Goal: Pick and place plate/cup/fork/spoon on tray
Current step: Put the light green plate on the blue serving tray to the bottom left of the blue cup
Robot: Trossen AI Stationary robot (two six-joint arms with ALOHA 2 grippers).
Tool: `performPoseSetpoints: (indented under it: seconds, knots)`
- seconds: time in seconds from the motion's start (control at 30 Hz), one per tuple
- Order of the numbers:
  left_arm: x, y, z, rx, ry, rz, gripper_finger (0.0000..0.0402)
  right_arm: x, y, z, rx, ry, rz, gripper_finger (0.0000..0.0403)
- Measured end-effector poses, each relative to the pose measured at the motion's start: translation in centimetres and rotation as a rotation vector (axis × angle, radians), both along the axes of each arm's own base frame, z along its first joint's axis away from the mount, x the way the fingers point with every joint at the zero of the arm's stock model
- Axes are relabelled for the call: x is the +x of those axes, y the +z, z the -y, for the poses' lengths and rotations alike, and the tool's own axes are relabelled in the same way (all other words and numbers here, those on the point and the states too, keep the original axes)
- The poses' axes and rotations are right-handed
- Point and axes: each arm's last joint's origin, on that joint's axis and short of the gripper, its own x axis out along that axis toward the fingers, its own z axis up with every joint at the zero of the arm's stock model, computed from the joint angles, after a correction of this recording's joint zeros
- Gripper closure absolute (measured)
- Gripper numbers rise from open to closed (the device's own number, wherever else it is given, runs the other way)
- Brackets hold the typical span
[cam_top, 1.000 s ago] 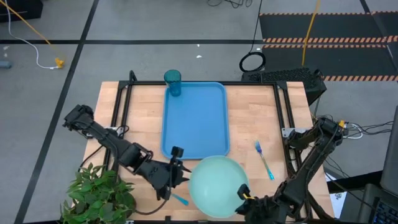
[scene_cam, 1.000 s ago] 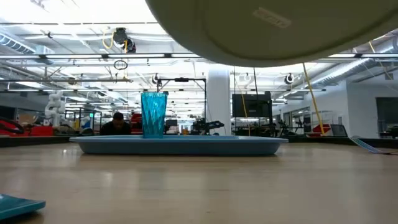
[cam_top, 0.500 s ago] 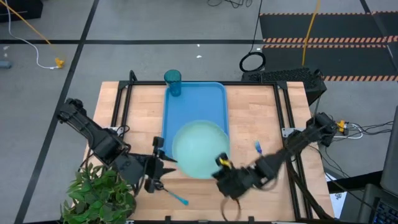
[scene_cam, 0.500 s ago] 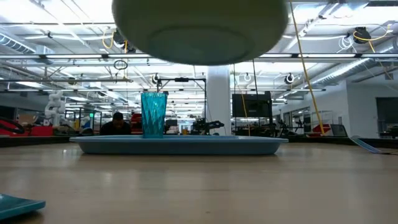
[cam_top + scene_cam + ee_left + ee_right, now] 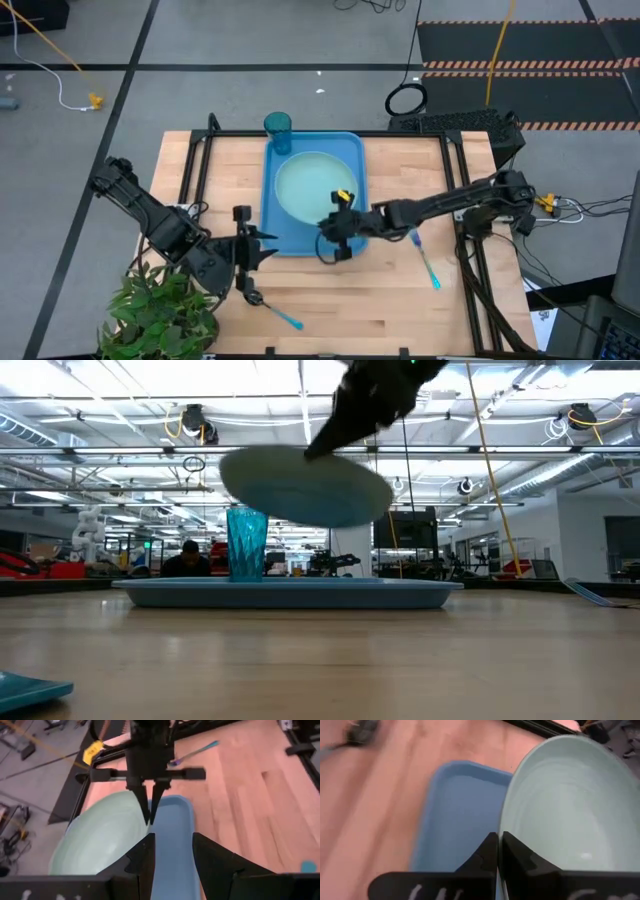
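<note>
Wood table: plate held by rim in clamped right hand, above tray, prob. not yet down. Left hand kept open, empty, beside tray.

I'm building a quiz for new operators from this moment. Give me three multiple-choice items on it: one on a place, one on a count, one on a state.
1. Where does the cup stand?
A. On the tray's far-left corner
B. On the bare table by the fork
C. On the plate

2. How many utensils lie on the table outside the tray?
A. None
B. One
C. Two

3. What is the state of the plate?
A. Lying flat on the table
B. Held above the tray by the right gripper
C. Held by the left gripper

Answers: 1 A, the high view shows it there. 2 C, the fork and the spoon both lie on wood. 3 B, the low view shows it tilted, clear of the tray.
</note>
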Motion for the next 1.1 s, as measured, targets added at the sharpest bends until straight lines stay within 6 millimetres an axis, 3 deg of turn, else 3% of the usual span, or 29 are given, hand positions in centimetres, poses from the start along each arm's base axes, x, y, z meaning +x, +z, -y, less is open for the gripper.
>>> performPoseSetpoints:
  seconds: [0.23,0.4,0.6,0.83,1.1]
  knots:
    - [0.0,-0.3,0.2,-0.037,0.065,0.011,0.0268,0.3,-2.3,4.1,0.034,-0.039,0.091,0.0403]
    - [0.3,-1.3,0.1,-0.040,0.080,0.013,0.0268,0.4,-3.0,5.9,0.022,-0.036,0.115,0.0403]
    - [0.6,-1.8,-0.2,-0.048,0.105,0.013,0.0268,1.2,-3.8,6.5,0.008,-0.038,0.141,0.0403]
    - [0.7,-1.7,-0.2,-0.065,0.113,0.027,0.0268,2.5,-6.6,6.9,-0.050,0.019,0.112,0.0403]
    - [0.7,-1.7,-0.2,-0.056,0.105,0.024,0.0268,2.7,-7.3,7.9,-0.027,-0.026,0.105,0.0403]
